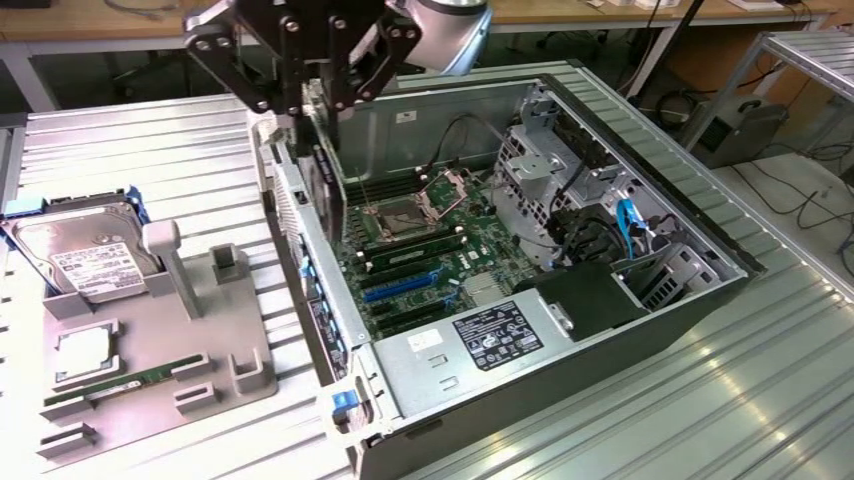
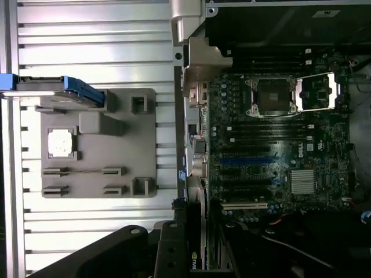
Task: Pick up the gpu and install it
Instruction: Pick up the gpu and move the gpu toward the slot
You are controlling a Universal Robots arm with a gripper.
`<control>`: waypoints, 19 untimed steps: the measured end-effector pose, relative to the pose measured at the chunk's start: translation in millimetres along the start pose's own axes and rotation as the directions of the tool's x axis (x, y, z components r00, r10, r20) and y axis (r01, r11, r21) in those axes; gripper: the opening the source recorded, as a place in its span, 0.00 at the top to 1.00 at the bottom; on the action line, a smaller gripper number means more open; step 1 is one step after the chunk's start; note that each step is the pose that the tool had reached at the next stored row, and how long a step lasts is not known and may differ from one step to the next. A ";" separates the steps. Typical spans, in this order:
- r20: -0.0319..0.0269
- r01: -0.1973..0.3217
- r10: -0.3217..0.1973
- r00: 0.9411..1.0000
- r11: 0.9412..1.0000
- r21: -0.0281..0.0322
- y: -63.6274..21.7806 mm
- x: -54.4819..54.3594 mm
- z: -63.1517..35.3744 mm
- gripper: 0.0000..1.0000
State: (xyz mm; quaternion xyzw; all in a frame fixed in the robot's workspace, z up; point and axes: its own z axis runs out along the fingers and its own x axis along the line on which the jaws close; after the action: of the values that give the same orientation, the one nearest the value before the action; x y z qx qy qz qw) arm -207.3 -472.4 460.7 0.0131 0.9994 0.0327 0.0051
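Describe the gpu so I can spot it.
Start at the open case. At its side nearest the grey tray, the tool holds a thin black card upright: the gpu. Unlike the silver hard drive and green RAM stick there, it is black.

gpu (image 1: pixel 327 170) | thin black card | upright, held aloft | over computer case (image 1: pixel 574 395) rear edge

At the top of the exterior view the frame edge cuts off the gripper (image 1: pixel 318 102), whose closed fingers hide the upper end of the gpu (image 1: pixel 326 175). Print on the power supply label (image 1: pixel 491 335), lower centre, is too small to read.
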 end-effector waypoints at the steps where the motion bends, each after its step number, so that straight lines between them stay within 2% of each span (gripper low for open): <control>1: 0.000 0.000 0.000 1.000 1.000 0.000 0.1 -5.0 0.1 0.74; 4: -0.001 0.000 0.000 1.000 1.000 0.000 0.5 -21.3 3.2 0.74; 13: -0.004 0.000 0.000 1.000 1.000 0.006 4.4 -71.6 24.1 0.74; 19: -0.006 0.000 0.000 1.000 1.000 0.009 9.5 -99.5 35.9 0.74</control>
State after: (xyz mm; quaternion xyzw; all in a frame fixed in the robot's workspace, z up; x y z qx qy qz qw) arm -107.1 -463.2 426.4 0.0132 0.9995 0.0284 0.0023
